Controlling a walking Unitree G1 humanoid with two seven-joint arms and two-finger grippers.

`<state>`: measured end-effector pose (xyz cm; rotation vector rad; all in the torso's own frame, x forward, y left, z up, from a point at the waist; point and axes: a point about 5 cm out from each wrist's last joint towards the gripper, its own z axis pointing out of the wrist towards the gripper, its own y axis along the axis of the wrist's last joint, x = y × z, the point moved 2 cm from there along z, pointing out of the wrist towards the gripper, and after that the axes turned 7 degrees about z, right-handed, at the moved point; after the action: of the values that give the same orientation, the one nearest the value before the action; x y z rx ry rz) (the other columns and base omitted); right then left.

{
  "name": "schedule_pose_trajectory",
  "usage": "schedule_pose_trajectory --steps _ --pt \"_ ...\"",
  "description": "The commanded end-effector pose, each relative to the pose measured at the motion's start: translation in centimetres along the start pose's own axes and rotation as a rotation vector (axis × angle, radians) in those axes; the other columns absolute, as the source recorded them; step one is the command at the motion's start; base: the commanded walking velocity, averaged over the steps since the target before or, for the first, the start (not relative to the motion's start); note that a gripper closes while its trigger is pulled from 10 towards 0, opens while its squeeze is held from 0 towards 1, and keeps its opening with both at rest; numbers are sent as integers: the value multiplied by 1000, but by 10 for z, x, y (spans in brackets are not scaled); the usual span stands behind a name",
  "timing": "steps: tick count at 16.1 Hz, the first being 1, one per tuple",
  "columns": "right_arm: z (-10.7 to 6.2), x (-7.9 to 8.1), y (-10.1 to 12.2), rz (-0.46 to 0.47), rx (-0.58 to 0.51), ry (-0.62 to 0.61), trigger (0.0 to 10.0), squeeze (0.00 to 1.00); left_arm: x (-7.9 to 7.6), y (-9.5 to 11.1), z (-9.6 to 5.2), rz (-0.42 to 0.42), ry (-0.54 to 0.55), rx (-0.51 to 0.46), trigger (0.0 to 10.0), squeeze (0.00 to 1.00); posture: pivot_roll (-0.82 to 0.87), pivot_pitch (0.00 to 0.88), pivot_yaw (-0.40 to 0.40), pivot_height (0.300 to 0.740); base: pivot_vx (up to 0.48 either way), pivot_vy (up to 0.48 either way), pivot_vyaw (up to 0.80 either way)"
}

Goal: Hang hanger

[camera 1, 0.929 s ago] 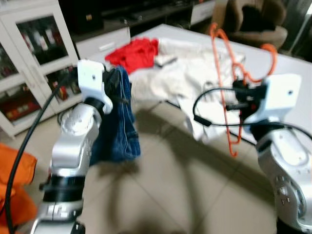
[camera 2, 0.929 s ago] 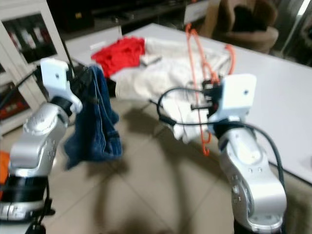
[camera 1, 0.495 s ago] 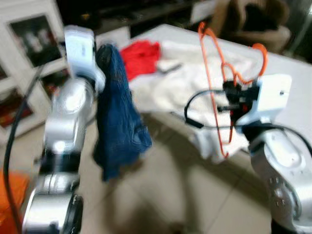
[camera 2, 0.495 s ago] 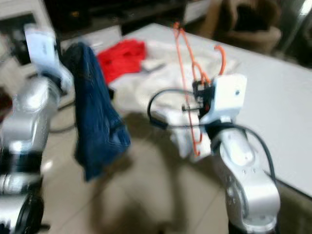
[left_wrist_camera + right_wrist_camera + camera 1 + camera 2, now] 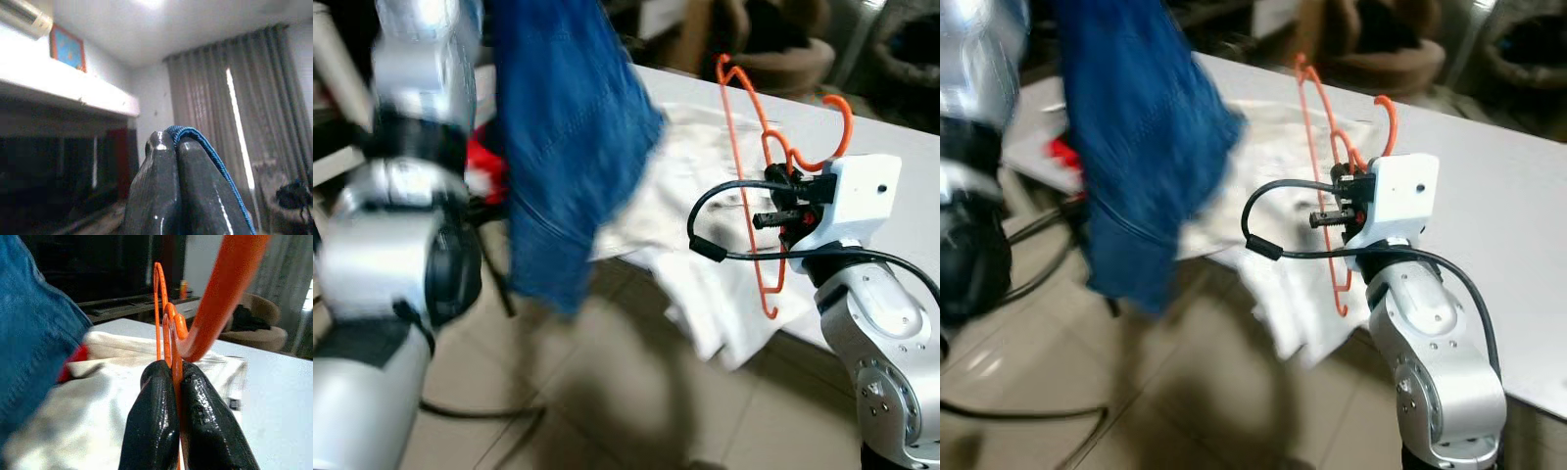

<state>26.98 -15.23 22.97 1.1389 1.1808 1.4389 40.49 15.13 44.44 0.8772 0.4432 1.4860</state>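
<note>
Right gripper (image 5: 172, 382) is clamped tight on the hanger (image 5: 749, 176), fingers pinching the thin orange wire just under the hook, near the neck. The hanger sits upright in front of the robot, its hook curling over the wrist housing, its long frame dropping down in front of the table (image 5: 901, 166) edge and the white cloth (image 5: 695, 235) spilling off it.

Left gripper (image 5: 176, 196) is raised high and pressed shut on the jeans (image 5: 563, 147), a blue hem edge folded over one fingertip. The denim hangs from that grip in a heavy, floppy sheet, blurred in both eye views.

How will these handle? The hanger looks light and stiff, a slim plastic-coated wire in a bent triangle, smooth and probably a bit slippery; with a grip this close to the hook it should stay upright, though the long lower frame could swing or twist. The neck is the sensible hold, leaving the hook free to catch a rail. The jeans are thick, soft and limp, with stitched seams, and will sag wherever they are not supported.

A red garment (image 5: 480, 162) peeks out behind the jeans on the table. A brown armchair (image 5: 773, 49) sits beyond.
</note>
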Motion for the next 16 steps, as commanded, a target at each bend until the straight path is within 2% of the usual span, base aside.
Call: schedule_pose_trajectory --steps 1,2,6,10,11,12,14,16 --pt "-1 -3 4 -17 -16 -10 10000 0 -6 11 8 34 -13 -35 10000 0 -231 0 24 740 390 0 0" --pt "-3 -3 6 -18 -23 -11 10000 0 -7 19 13 56 -15 -55 10000 0 -237 0 32 740 386 0 0" --pt "-6 -4 7 -18 -30 -24 10000 0 -6 22 19 50 -2 -57 10000 0 -245 0 45 740 386 0 0" --pt "-7 -4 5 -20 -25 -27 10000 0 -22 -6 12 42 -51 15 10000 0 -247 0 45 740 389 0 0" --pt "-7 -4 5 -20 -24 -27 10000 0 -30 -18 8 35 -73 46 10000 0 -244 0 39 740 386 0 0" --pt "-7 -3 5 -19 -21 -18 10000 0 -52 -46 -4 32 -152 129 10000 0 -244 0 39 740 371 0 0" --pt "-8 4 3 -18 -4 43 10000 0 -78 -77 -21 63 -280 232 10000 0 -249 0 47 740 146 0 0" --pt "-11 10 -1 -35 26 109 10000 0 -92 -105 -40 96 -378 340 10000 0 -252 0 51 740 0 0 0"
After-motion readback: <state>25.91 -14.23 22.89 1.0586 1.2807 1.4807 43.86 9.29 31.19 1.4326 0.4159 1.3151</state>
